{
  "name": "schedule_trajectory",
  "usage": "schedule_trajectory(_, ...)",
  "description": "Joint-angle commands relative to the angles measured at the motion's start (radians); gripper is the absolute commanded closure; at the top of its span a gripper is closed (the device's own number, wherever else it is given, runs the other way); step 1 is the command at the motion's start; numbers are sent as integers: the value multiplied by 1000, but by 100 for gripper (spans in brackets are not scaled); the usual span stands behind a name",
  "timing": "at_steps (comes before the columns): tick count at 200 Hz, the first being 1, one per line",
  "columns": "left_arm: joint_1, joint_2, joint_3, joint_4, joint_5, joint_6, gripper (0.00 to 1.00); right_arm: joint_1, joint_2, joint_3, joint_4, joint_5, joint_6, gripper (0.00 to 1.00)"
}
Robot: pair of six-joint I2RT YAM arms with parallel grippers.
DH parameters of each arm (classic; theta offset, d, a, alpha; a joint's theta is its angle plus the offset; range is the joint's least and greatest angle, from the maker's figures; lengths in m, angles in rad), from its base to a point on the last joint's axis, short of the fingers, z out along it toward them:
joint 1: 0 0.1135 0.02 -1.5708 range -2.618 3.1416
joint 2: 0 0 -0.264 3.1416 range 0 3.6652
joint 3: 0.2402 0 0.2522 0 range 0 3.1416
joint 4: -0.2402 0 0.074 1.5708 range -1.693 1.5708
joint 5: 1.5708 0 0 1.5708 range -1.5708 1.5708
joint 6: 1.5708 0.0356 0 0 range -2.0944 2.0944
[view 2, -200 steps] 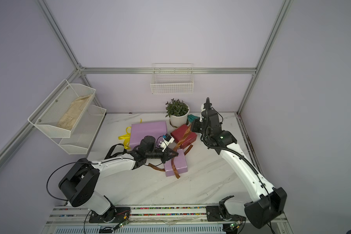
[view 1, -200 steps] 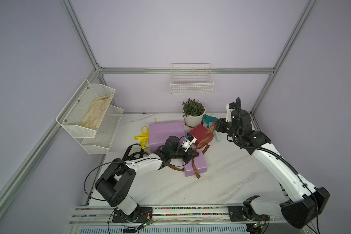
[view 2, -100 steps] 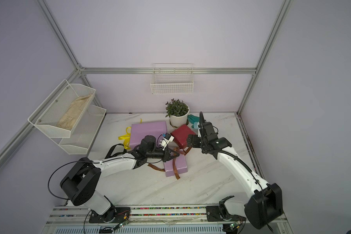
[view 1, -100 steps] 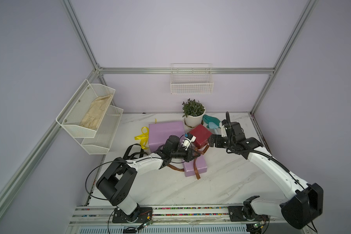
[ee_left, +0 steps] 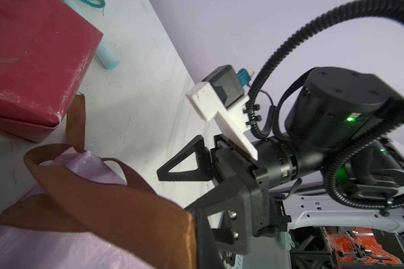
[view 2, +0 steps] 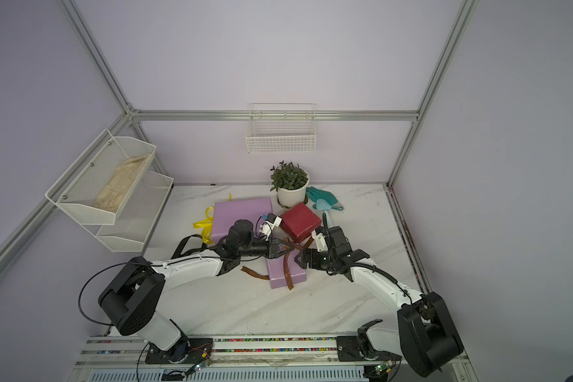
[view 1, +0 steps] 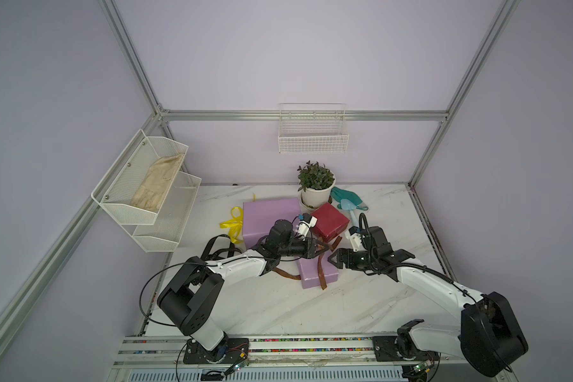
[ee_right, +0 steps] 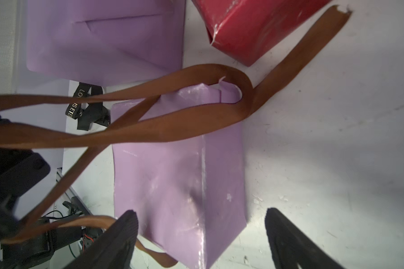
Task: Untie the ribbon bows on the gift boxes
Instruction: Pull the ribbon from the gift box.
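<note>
The brown ribbon (view 1: 320, 276) lies across the small lilac box (view 1: 308, 276) at the centre of a top view, just below the red box (view 1: 329, 221) on the surface (view 1: 278, 307). We see the left tool (view 1: 322, 248) clenched on a ribbon loop. The right tool (view 1: 333, 259) stands released beside it.

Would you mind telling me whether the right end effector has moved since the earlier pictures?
Yes. The right end effector has come forward, away from the white flowerpot, and now sits open beside the small lilac box.
</note>
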Motion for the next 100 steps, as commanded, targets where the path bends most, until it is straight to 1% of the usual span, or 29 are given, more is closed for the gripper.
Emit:
schedule_trajectory(1,-8,-44,40,84,6,-68,100,7,33,-4,134,-55,-5,13)
schedule_trajectory(27,-12,-56,77,85,14,-109,100,11,67,-2,177,-35,-2,12)
schedule_trajectory(37,-12,-63,103,85,27,-133,100,12,75,7,163,-15,-5,12)
schedule_trajectory(43,-13,-68,121,85,34,-146,100,13,106,7,163,-6,-3,13)
schedule_trajectory(63,-13,-92,179,67,47,-161,100,15,134,-18,203,14,27,12)
schedule_trajectory(100,-15,-119,250,15,55,-185,100,15,129,-56,234,69,73,12)
